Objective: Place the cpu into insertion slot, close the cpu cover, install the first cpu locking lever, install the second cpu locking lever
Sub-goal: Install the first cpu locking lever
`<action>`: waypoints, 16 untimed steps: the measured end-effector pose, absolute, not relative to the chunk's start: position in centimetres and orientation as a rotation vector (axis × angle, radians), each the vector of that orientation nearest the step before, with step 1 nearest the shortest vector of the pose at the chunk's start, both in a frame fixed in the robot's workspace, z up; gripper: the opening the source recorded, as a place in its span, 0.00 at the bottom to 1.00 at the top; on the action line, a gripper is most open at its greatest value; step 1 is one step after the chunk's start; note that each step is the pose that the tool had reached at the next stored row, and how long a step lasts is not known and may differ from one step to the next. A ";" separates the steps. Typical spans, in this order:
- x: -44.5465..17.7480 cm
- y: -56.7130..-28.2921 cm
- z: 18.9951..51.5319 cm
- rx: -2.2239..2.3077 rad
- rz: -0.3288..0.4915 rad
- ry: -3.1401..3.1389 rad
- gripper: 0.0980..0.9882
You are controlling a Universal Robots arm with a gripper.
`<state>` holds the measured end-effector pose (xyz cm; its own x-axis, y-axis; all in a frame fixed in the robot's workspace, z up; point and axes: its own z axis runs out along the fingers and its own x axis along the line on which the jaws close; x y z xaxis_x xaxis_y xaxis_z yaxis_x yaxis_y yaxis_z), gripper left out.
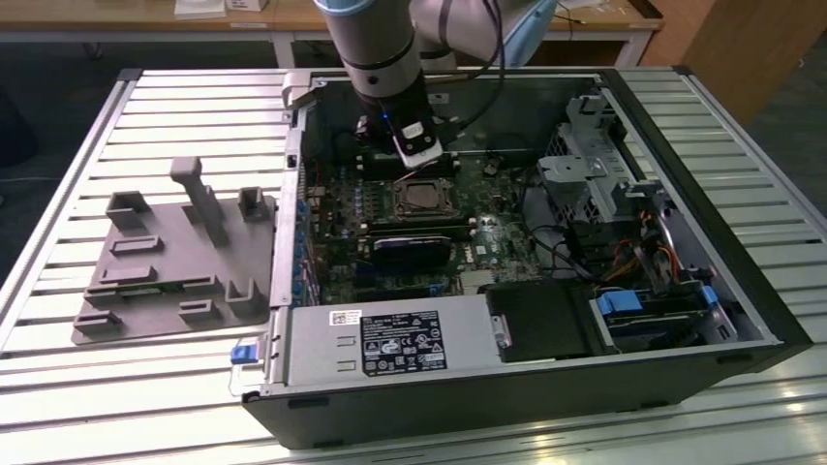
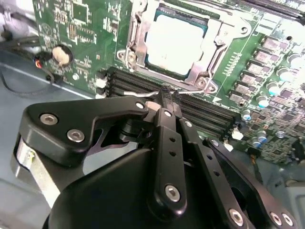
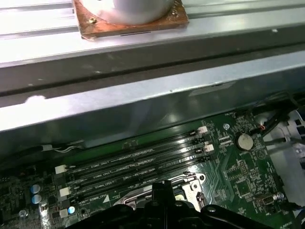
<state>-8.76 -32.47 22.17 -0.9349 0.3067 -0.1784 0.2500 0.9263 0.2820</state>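
Down at 6 o'clock of the cpu [image 2: 174,40] in the second wrist view, the tool [image 2: 164,98] is pressed together beside the wire locking lever [image 2: 188,88]; looks springy, grab its hooked end.

legible txt: CPU1 by the memory slots, print on PSU label [image 1: 403,347] too small

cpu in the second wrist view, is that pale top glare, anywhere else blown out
Likely glare: in the second wrist view the cpu top reads near-white; in the first wrist view the metal disc on its copper plate is blown out; in the exterior view the table slats shine, the case interior stays dim.
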 end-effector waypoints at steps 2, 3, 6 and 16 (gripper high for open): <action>-8.7 -32.4 22.1 0.435 0.376 2.862 0.01; -8.6 -32.4 22.0 0.440 0.375 2.861 0.01; -8.5 -32.1 21.9 0.452 0.374 2.858 0.01; -7.7 -31.3 21.5 0.481 0.370 2.851 0.01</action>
